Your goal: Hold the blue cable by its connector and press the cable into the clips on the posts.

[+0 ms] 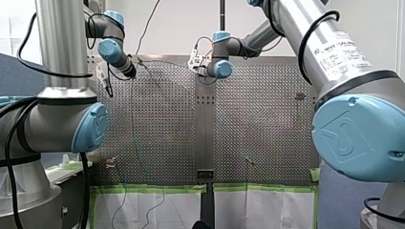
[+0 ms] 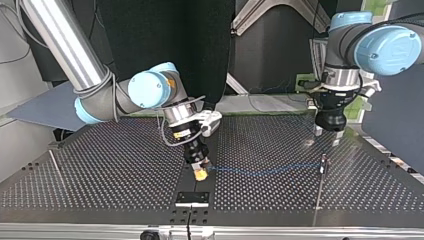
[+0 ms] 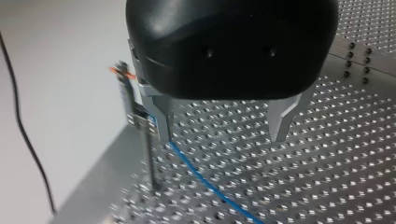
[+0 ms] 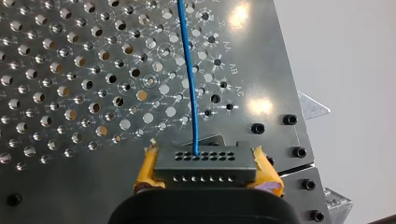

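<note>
My right gripper [image 4: 206, 171] is clamped on the connector [image 4: 205, 164], a dark block with rows of small holes, squeezed between its yellow pads [image 4: 145, 170]. The blue cable [image 4: 189, 79] comes out of one hole in the connector's face and runs straight ahead of the gripper, over the perforated table [image 4: 70, 93].

In the top view my right gripper [image 2: 200, 172] is low over the table [image 2: 100, 165], near its middle and just behind a black plate at the near edge. The blue cable [image 2: 260, 172] runs from it in a shallow sag towards the view's right and reaches a thin post [image 2: 324, 162].

My left gripper [image 2: 326, 136] hangs over the table just behind that post. In the left wrist view its metal fingers [image 3: 281, 116] are spread wide with nothing between them. The blue cable [image 3: 205, 182] lies low over the table, and its end passes just beside the finger nearest the post [image 3: 128, 105]. The post stands upright beside that finger and has an orange bit at its top. I cannot tell whether the cable sits in the post's clip.
</note>
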